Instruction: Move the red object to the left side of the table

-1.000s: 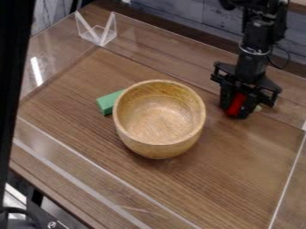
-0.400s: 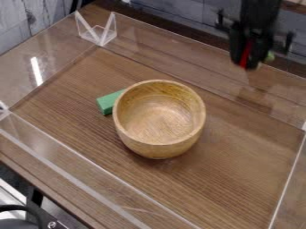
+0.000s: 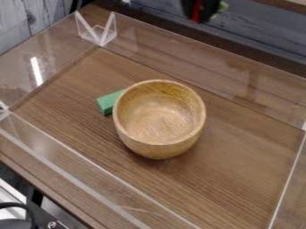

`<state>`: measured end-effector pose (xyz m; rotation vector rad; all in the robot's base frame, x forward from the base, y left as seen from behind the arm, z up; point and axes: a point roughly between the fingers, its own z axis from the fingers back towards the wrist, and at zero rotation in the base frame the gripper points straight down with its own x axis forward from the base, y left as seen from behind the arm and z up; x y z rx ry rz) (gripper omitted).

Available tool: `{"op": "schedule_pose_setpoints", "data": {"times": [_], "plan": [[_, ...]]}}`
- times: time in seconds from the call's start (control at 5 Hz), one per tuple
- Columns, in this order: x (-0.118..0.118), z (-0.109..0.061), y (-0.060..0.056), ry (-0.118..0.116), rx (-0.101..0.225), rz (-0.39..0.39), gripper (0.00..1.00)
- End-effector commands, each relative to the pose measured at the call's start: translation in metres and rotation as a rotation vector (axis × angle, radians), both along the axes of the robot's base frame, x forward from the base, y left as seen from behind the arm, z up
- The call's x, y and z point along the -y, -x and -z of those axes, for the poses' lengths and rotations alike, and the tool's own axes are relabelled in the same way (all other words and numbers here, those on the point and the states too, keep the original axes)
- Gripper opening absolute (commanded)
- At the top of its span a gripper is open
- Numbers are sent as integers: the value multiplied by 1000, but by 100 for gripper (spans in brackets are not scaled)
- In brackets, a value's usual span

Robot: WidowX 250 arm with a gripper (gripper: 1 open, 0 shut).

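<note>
Pincer (image 3: 205,9) at top edge, clenched on red object (image 3: 207,11), high above bench (image 3: 239,161). Fruit likely light, rigid, smooth, round; grip across widest middle, not stem.

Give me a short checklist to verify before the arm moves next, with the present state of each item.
1. Gripper in view: not ok, only its tip shows at the top edge.
2. Red object held: ok, a red patch sits between the fingers, off the table.
3. Grip firm: cannot tell, too cropped.
4. Bowl out of the path: cannot tell; it stands mid-table, upright.
5. Green piece undisturbed: ok, flat beside the bowl on its left.
6. Left side of the table free for placing: ok, bare wood there.
</note>
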<state>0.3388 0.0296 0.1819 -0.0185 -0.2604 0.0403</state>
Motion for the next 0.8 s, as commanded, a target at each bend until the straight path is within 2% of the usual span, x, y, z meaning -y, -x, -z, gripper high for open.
{"op": "schedule_pose_setpoints", "data": {"times": [0.0, 0.2, 0.4, 0.6], "plan": [[-39, -8, 30, -66, -6, -43, 0], [-70, 16, 51, -112, -68, -60, 0], [-94, 45, 42, -124, -99, -77, 0], [-111, 71, 29, -122, -114, -81, 0]]}}
